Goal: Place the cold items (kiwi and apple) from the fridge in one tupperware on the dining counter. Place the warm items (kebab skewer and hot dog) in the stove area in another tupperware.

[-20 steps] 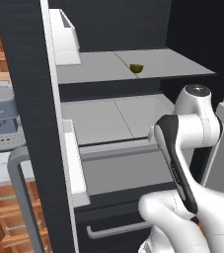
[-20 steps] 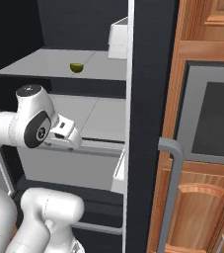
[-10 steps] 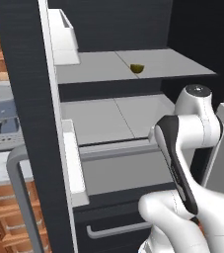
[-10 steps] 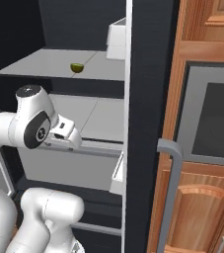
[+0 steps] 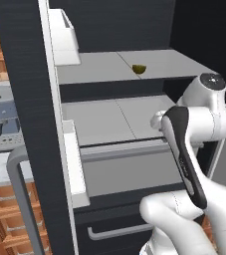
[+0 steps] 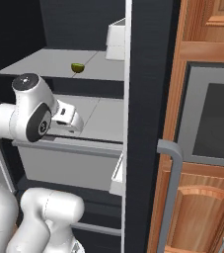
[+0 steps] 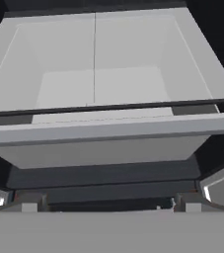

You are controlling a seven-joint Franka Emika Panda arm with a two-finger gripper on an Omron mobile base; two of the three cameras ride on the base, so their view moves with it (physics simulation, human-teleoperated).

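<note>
The kiwi (image 5: 139, 68) is seen alone on the upper fridge shelf (image 5: 94, 74), well apart from the hand (image 6: 68, 117), which is held released and empty before the lower drawer (image 7: 108, 133). The fruit is judged small, light, rounded and somewhat soft; a gentle pinch across its widest middle is advised.

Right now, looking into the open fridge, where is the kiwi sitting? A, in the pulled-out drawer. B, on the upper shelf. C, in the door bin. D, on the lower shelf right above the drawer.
B: the kiwi rests on the upper shelf, toward its middle, while the lower shelf and the drawer beneath it hold nothing visible.
</note>
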